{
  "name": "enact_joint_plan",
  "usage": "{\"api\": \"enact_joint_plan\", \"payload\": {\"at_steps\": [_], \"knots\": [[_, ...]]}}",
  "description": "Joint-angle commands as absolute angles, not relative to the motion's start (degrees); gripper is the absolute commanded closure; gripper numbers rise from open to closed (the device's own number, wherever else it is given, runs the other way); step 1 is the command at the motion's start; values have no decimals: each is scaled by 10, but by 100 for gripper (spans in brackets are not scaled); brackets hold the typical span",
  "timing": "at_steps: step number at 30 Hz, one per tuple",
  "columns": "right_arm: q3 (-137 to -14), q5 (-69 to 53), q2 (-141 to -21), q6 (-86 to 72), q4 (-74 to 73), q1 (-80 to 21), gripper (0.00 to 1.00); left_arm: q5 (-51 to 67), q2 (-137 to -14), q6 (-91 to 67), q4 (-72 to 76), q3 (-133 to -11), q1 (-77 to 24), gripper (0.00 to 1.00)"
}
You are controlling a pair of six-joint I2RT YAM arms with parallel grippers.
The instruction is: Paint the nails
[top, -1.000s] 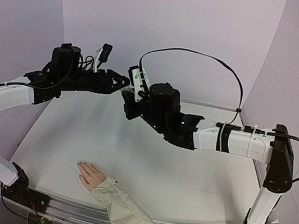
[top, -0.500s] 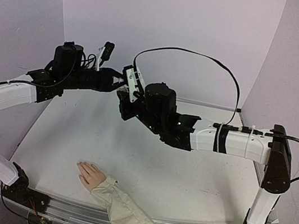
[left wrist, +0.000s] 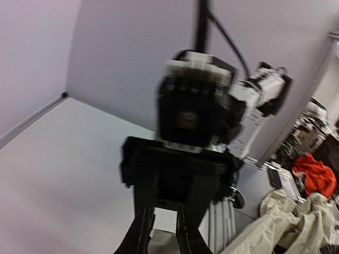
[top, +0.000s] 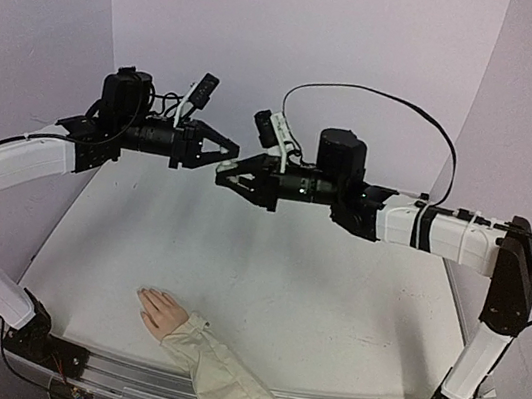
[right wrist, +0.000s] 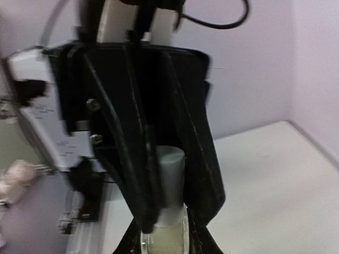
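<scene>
The nails (top: 145, 294) are mere specks at the fingertips of the pink hand (top: 161, 311). It lies flat by the near edge of the bench (top: 331, 301), left of the middle, with its cream sleeve (top: 226, 388) trailing off that edge. The hand looks light and apt to slide, so I'd say the nails want only a feather touch and no gripping. Aloft toward the far edge, the left pincer (top: 223, 149) and right pincer (top: 229, 176) meet tip to tip. Both seem clamped on the small white bottle (right wrist: 169, 180), which looks smooth and probably slippery.
</scene>
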State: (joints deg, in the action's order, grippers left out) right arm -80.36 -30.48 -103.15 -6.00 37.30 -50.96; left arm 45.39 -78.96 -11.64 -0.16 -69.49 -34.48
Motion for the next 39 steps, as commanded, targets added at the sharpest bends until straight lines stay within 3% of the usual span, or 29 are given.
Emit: {"api": "enact_joint_plan", "payload": {"at_steps": [1, 5, 10, 12, 15, 18, 21, 29, 39], "knots": [[-819, -759, -1004, -270, 661, -475, 100, 785, -828, -59, -3, -752, -377, 100], [-809, -781, -987, -293, 668, -465, 100, 832, -873, -55, -3, -799, -377, 100], [-743, -693, -959, -290, 667, -407, 100, 730, -878, -68, -2, -805, -353, 100], [-709, -642, -947, -284, 665, -387, 100, 630, -865, -85, -2, -786, -341, 87], [-696, -534, -931, -211, 575, -377, 100, 516, -835, -125, -3, -750, -319, 53], [-707, -386, -931, -152, 462, -377, 100, 438, -792, -151, -3, -710, -313, 26], [-719, -220, -943, -161, 413, -380, 100, 377, -760, -188, -2, -684, -313, 15], [-785, 97, -1008, -156, 338, -464, 100, 253, -758, -324, -2, -673, -321, 17], [-888, 164, -1084, -113, 300, -546, 100, 183, -822, -315, -2, -725, -364, 31]]}}
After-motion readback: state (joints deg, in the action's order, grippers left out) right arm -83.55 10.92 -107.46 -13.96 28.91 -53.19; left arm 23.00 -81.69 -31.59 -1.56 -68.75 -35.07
